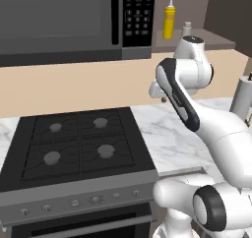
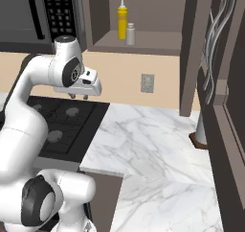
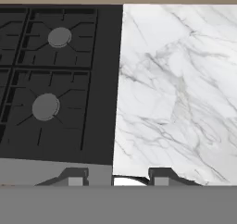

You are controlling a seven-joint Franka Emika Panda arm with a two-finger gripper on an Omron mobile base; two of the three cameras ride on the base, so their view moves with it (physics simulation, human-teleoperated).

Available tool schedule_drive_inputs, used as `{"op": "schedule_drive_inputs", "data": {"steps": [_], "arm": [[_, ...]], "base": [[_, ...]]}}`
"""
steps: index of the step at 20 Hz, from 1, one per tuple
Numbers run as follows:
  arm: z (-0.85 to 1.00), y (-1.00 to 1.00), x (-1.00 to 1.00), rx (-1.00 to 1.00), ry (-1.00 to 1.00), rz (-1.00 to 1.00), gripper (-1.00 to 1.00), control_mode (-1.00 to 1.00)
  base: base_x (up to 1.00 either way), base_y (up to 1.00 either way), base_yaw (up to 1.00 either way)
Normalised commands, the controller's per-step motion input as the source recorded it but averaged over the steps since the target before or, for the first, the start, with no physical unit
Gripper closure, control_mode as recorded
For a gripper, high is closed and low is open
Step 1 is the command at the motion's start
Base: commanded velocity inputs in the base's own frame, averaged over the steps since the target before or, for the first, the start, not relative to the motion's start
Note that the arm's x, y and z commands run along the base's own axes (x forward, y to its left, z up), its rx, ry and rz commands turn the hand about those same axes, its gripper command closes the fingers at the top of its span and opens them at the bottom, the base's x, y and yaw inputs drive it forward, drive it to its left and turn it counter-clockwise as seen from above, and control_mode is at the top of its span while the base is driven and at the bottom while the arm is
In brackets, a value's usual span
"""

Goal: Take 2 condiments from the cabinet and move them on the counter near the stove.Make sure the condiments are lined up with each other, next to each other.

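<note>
Claw (image 2: 79,96): fingers apart, nothing held, pointed down above the seam where stove (image 1: 74,143) meets marble surface (image 2: 153,145). Yellow bottle (image 2: 122,21) and grey shaker (image 2: 130,34): upright, side by side on cabinet (image 2: 143,41) shelf, well above claw, untouched.
</note>
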Motion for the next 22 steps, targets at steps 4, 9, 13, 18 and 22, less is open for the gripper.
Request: {"op": "schedule_drive_inputs", "data": {"steps": [4,9,13,18,22], "arm": [[0.01,0.01,-0.34,0.00,-0.12,0.00,-1.00,-1.00],[0.35,-0.27,-0.62,-0.01,-0.77,0.01,-1.00,-1.00],[0.82,-0.48,-0.13,0.00,-0.76,0.00,-1.00,-1.00],[0.87,-0.37,0.03,0.00,-0.43,-0.02,-1.00,-1.00],[0.49,-0.26,0.18,0.00,-0.26,-0.08,-1.00,-1.00]], "base": [[0.00,0.00,0.00],[0.00,0.00,0.00],[0.00,0.00,0.00],[0.00,0.00,0.00],[0.00,0.00,0.00]]}}
